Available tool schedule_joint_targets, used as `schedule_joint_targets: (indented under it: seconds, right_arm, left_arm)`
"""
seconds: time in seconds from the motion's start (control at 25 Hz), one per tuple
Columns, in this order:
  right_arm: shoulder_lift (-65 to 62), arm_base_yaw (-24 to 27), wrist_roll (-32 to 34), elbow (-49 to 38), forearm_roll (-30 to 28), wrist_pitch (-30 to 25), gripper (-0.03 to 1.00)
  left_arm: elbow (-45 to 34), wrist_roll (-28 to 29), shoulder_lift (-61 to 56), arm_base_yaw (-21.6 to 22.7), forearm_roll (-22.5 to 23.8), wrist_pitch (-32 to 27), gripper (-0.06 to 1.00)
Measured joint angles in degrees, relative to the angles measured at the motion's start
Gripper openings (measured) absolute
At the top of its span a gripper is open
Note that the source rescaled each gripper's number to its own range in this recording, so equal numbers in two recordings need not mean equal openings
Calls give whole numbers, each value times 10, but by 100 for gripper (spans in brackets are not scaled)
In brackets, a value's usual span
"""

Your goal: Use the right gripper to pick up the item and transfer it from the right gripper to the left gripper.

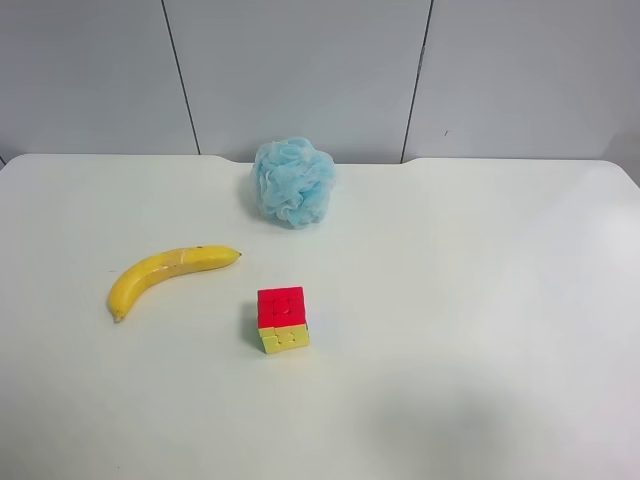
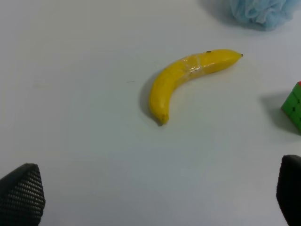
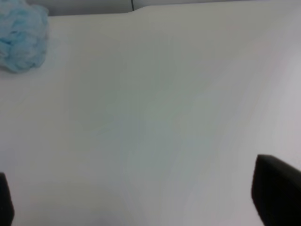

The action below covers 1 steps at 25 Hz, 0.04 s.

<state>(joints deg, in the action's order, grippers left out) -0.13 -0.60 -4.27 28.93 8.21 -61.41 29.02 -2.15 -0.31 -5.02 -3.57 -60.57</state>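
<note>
The yellow banana lies flat on the white table, left of the middle in the exterior high view, with its dark tip towards the cube. It also shows in the left wrist view, beyond the left gripper, which is open and empty with its fingertips wide apart. The right gripper is open and empty over bare table; only its fingertips show. The banana is not in the right wrist view. Neither arm shows in the exterior high view.
A red-and-yellow puzzle cube stands near the banana's tip; its green side shows in the left wrist view. A fluffy light-blue bath sponge sits near the table's back edge, and shows in the right wrist view.
</note>
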Motion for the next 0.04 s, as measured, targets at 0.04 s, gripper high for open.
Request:
schedule_joint_targets:
  seconds: [0.04]
  right_arm:
    - [0,0,0,0,0,0,100]
  left_arm:
    - [0,0,0,0,0,0,100]
